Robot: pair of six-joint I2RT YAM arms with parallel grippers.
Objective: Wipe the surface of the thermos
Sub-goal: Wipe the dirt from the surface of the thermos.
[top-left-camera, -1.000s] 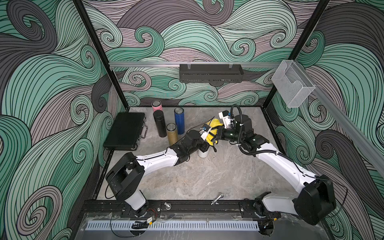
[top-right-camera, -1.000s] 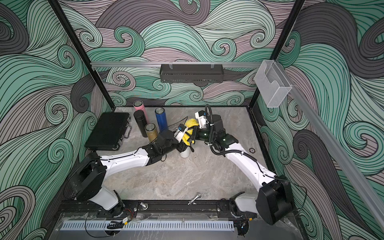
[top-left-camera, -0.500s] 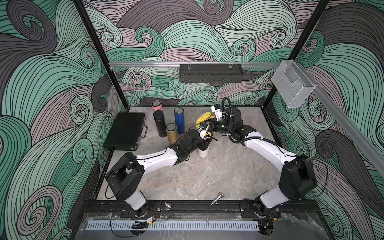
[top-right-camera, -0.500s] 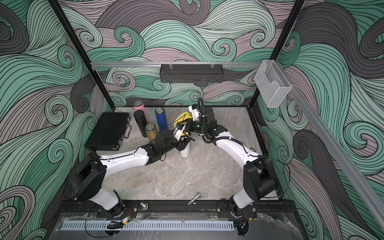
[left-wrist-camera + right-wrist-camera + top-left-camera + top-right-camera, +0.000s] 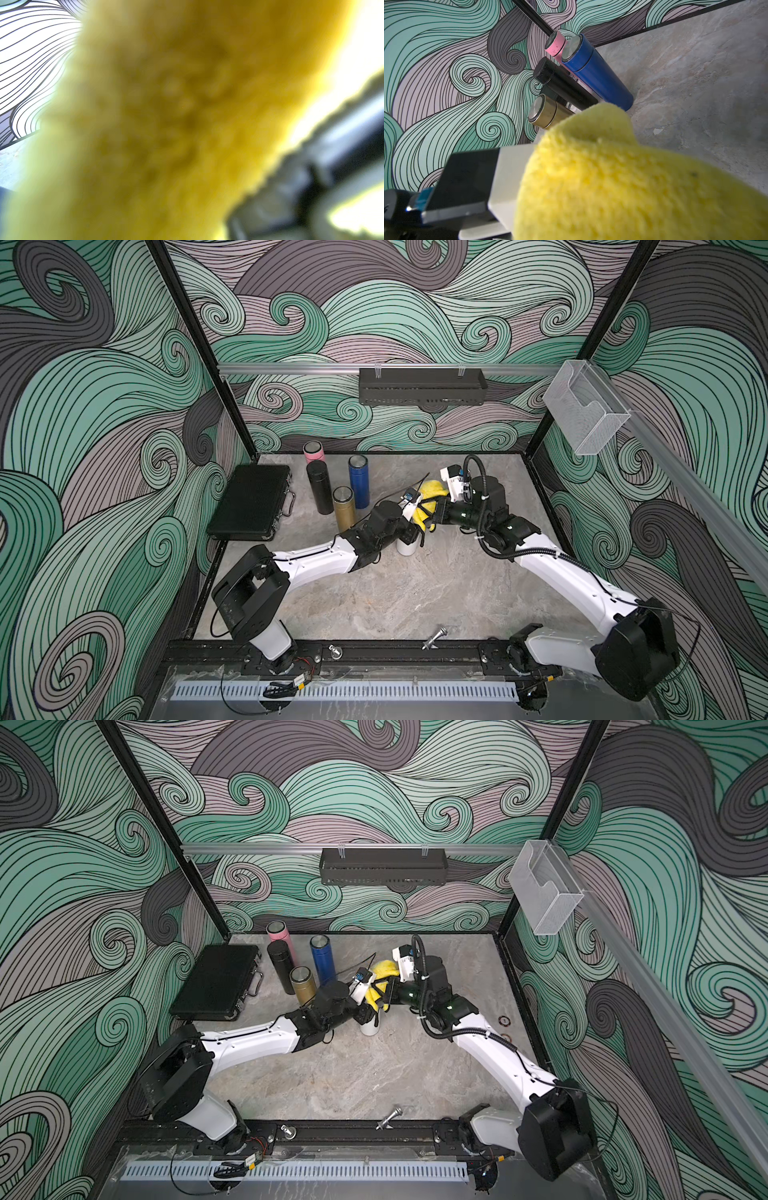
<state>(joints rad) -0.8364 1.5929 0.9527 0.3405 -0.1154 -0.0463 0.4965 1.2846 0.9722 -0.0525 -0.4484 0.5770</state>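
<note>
- On the grey marbled desk [image 5: 415,593], wiping looks under way near the middle, where both arms meet.
- The right arm [image 5: 561,572] reaches in low, forearm about level; the right claw [image 5: 434,512] is pinched shut on a fluffy yellow microfibre cloth [image 5: 432,490].
- The left arm [image 5: 316,560] stretches forward; the left claw [image 5: 411,531] seems clamped round a white cylindrical thermos [image 5: 406,548].
- The thermos stands upright, with only its base showing.
- The cloth bunches over the thermos top; next it likely needs dragging down around the wall.
</note>
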